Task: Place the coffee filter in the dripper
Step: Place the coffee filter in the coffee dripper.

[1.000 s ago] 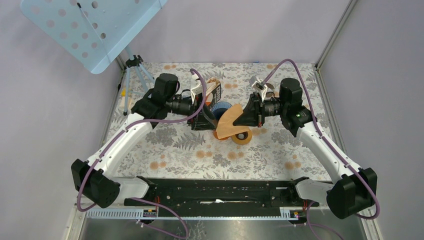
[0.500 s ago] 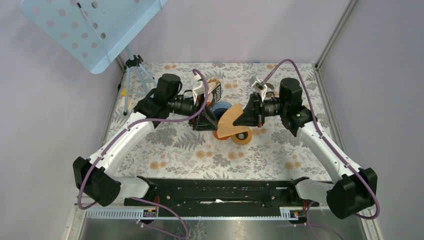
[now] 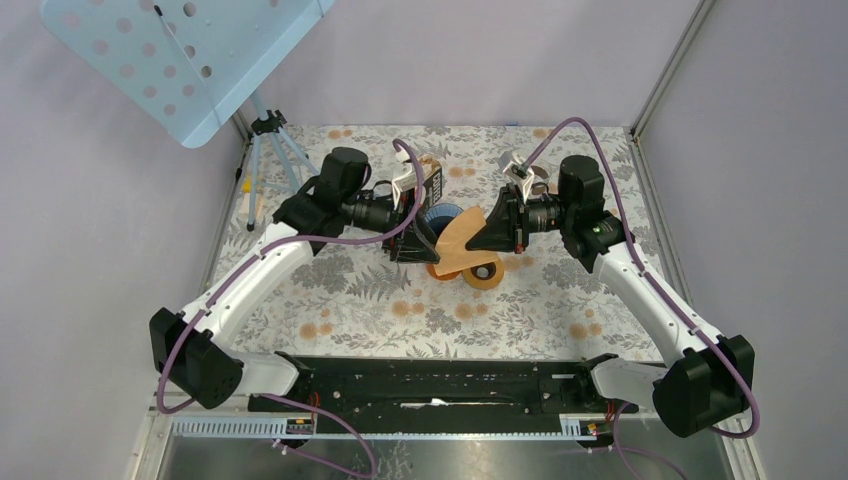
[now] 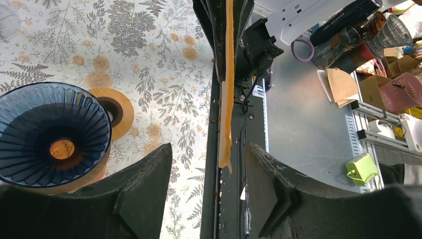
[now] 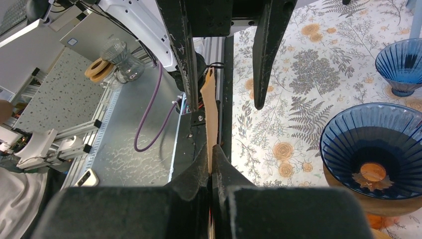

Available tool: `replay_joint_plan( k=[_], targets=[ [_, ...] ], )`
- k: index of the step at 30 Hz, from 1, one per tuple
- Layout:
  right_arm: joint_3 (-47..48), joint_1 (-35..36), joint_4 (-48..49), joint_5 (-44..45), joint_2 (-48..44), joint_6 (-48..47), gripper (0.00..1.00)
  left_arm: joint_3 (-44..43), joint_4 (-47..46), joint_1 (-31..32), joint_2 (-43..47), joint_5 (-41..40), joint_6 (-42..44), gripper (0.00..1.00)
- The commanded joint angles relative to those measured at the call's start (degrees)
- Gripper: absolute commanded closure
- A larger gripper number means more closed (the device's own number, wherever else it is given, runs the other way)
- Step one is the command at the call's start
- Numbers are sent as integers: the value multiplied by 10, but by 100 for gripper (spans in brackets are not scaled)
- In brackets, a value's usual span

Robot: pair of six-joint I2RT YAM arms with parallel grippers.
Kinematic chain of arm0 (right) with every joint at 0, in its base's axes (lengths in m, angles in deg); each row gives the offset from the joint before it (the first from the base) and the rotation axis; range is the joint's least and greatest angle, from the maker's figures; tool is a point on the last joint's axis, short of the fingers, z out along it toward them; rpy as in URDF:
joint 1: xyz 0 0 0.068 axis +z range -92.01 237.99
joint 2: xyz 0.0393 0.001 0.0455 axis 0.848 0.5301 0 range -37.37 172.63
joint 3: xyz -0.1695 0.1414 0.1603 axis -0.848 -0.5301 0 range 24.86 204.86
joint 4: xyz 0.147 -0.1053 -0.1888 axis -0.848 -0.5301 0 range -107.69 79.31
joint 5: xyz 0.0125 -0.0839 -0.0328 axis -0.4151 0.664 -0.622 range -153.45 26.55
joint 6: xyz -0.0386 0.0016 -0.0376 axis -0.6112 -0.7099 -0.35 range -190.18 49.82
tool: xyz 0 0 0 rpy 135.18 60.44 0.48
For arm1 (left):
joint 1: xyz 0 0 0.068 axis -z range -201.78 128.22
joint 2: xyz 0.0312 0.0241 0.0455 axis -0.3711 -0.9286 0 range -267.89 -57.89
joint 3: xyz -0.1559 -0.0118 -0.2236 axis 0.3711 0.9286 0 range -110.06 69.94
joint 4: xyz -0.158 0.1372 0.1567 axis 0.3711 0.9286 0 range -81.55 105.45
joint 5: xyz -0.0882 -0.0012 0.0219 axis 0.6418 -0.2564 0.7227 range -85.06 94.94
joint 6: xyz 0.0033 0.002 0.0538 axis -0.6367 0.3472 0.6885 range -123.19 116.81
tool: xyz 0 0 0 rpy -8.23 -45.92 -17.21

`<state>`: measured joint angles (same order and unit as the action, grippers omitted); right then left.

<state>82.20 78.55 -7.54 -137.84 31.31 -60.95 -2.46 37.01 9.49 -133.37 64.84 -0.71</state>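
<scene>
Right pincer (image 5: 211, 159) is pressed together on the coffee filter (image 5: 211, 114), gripping the flat tan paper by one edge and holding it upright in the air, edge-on to my wrist camera. My left pincer (image 4: 206, 194) faces it from the other side with its fingers (image 4: 144, 199) spread. The free end of the filter hangs in the gap between them, nearer one finger than the other, and I cannot tell if it touches either.

Seen from above, both pincers meet over the middle of the table (image 3: 380, 300), with the filter spanning between them.

Below and just to one side stands the dripper (image 5: 373, 149), a ribbed blue cone with its mouth up, resting on a wooden base (image 4: 74, 181). The filter is above the table, not in the cone. A wooden ring (image 4: 127, 117) lies flat just beside the base. A second blue dripper (image 5: 403, 62) sits farther off on the flowered cloth.
</scene>
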Motion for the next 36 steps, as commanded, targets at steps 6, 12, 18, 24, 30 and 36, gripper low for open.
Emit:
replay_joint_plan(
  k=[6,12,18,24,30,36],
  targets=[
    [26,-3,-44,1,-8,-46,100,-4,-41,-46,46,8,-3,41],
    [20,-3,-10,-17,-7,-23,100,15,-62,-57,49,-1,-19,41],
    [22,-3,9,-15,-6,-1,100,21,-63,-45,35,-16,-22,42],
    [22,-3,20,-18,-4,9,100,17,-64,-30,29,-23,-21,42],
    [20,-3,26,-17,-4,13,100,19,-64,-25,26,-23,-20,42],
    [20,-3,27,-15,-3,14,100,19,-64,-23,25,-19,-20,42]
  ],
)
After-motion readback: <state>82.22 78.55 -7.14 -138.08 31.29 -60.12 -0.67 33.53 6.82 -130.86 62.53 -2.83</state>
